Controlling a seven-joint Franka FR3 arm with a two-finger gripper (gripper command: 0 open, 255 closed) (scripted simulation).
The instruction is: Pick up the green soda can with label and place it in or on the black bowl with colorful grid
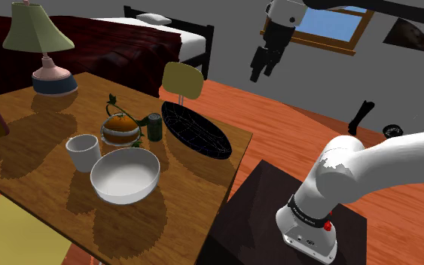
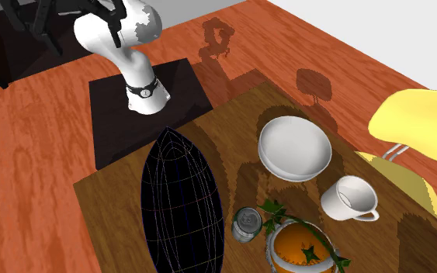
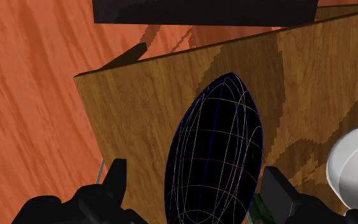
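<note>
Dark green can [image 1: 154, 126], black bowl [image 1: 196, 129] with coloured gridlines, white bowl [image 1: 125, 175]

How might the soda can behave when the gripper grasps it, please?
The can stands upright, taller than wide, so a high nudge may tip it. Its round sides would probably let it roll then. It looks small, so likely light.
</note>
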